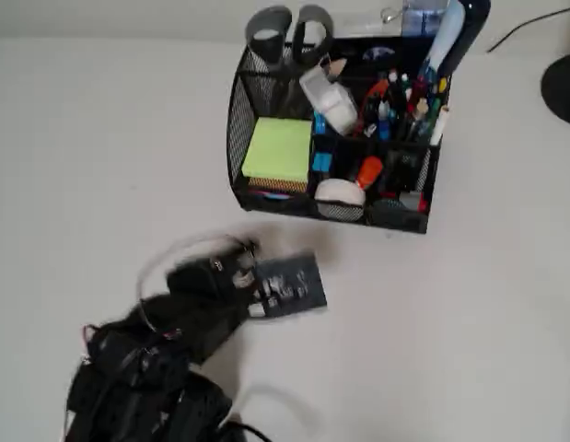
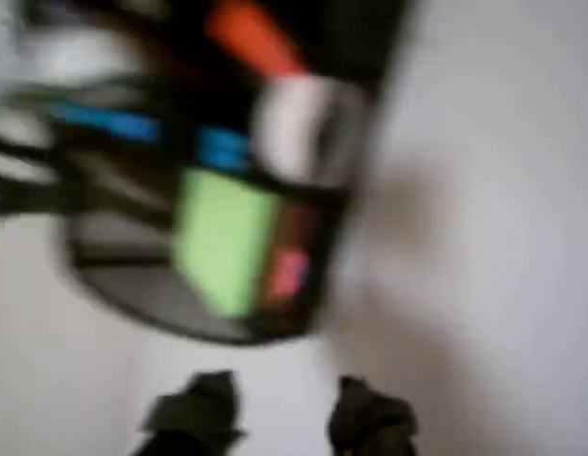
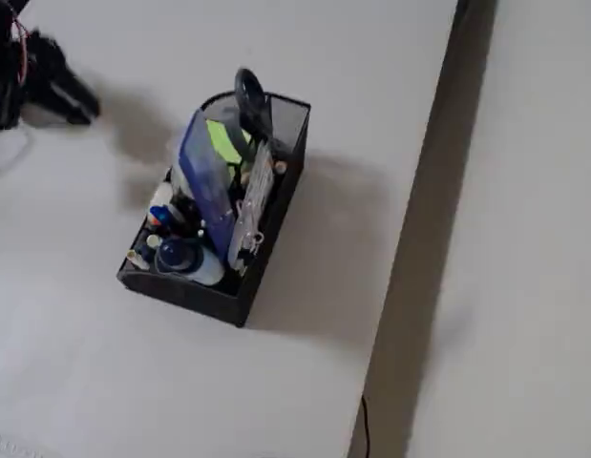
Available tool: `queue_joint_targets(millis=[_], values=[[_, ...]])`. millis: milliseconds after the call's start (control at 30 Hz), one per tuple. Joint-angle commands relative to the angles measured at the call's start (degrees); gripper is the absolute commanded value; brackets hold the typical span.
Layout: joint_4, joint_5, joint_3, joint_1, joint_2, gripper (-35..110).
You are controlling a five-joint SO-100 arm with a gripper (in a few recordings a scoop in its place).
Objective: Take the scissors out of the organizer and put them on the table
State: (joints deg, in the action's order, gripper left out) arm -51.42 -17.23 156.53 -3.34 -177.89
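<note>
Scissors (image 1: pixel 289 35) are standing handles-up in the back left corner of the organizer (image 1: pixel 243 120) in the overhead view, their grey loops poking above the mesh rim beside the green sticky-note pad (image 1: pixel 278 149). The gripper (image 1: pixel 289 287) is hovering over the table (image 1: pixel 469 331), in front of the caddy and apart from it.

From the wrist view, blurred, the two dark fingertips (image 2: pixel 194 410) are sitting apart with bare table between them, holding nothing.

From the fixed view, the scissors' loop (image 3: pixel 249 93) is sticking up at the caddy's far end, with the arm (image 3: pixel 32 76) at the upper left.
</note>
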Motion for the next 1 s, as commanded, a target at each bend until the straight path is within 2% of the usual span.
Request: queue_joint_targets(millis=[0,200,467,967], values=[[9.58,5.27,-26.46,1.32,26.81,27],[15.82,10.99,-47.29,1.76,48.08,30],[22.32,14.94,-63.72,0.88,67.41,30],[22.76,17.93,-87.98,-1.05,91.49,30]])
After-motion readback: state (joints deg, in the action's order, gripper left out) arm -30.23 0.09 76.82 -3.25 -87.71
